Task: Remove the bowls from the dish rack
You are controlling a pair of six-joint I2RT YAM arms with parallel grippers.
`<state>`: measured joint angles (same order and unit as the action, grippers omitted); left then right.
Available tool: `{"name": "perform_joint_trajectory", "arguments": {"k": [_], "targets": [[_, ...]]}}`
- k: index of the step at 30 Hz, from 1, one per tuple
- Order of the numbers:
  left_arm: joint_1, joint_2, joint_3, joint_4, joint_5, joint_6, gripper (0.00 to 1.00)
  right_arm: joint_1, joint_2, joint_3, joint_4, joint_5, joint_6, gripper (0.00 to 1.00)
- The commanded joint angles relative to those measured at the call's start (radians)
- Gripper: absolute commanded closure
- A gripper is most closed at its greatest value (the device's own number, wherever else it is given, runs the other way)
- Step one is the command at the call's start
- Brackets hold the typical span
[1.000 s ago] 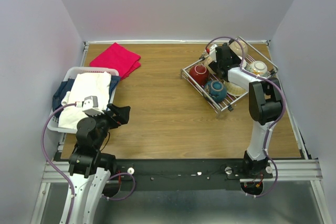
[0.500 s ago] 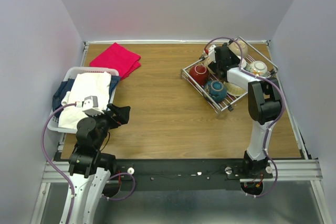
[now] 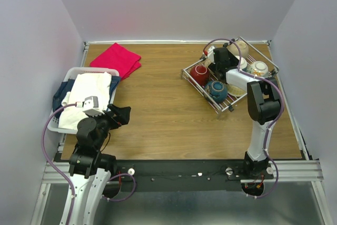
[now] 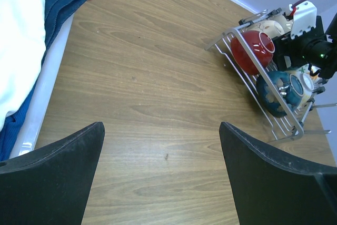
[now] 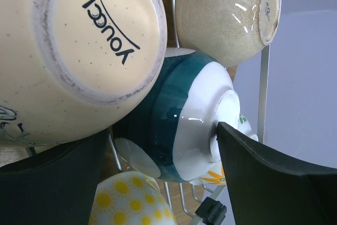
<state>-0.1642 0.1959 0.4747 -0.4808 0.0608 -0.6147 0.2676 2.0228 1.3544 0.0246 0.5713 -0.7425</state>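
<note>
Logged the dish rack (image 3: 202, 92) askew at the far right of the table (image 3: 158, 109), loaded with bowls (image 3: 258, 68) lying on their sides and tipped against one another

Logged the right gripper (image 5: 162, 130) deep among them at the rack's far side, fingers either side of a teal-and-white bowl (image 5: 168, 114), one fingertip (image 5: 226, 135) at its white foot ring; could not tell whether clamped or merely straddling

Noted a cream bowl (image 5: 79, 46) leaning over the teal-and-white one, a tan speckled bowl (image 5: 221, 14) just beside, a yellow-flowered bowl (image 5: 131, 201) just below

Noted a red bowl (image 3: 199, 73) and a second teal bowl (image 3: 216, 90) at the rack's near side, apart from either gripper

Recorded the left gripper (image 4: 160, 130) well apart, over bare table near the white basket (image 3: 79, 70), fingers spread wide, holding nothing

Judged likely from here: a slip off the glazed foot ring under a narrow hold; a roll or drop of the cream bowl onto the wires once robbed of its support; chipping or toppling of neighbours over the low rim under an angled pull; a shift of the whole rack upon any snag against a bar
</note>
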Motion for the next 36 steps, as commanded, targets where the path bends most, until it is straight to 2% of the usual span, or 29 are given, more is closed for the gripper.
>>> {"name": "perform_joint_trajectory", "arguments": {"k": [1,16,36], "targets": [[-0.003,0.01,0.013,-0.007,-0.009,-0.005,0.01,-0.019,0.027,-0.006,0.06,0.03,0.015,0.11],[-0.003,0.004,0.013,-0.01,-0.015,-0.008,0.01,-0.019,-0.016,0.052,0.006,-0.001,0.026,0.08],[-0.003,0.0,0.012,-0.01,-0.019,-0.01,0.01,-0.044,-0.055,0.064,0.014,-0.036,0.057,0.08]]}}
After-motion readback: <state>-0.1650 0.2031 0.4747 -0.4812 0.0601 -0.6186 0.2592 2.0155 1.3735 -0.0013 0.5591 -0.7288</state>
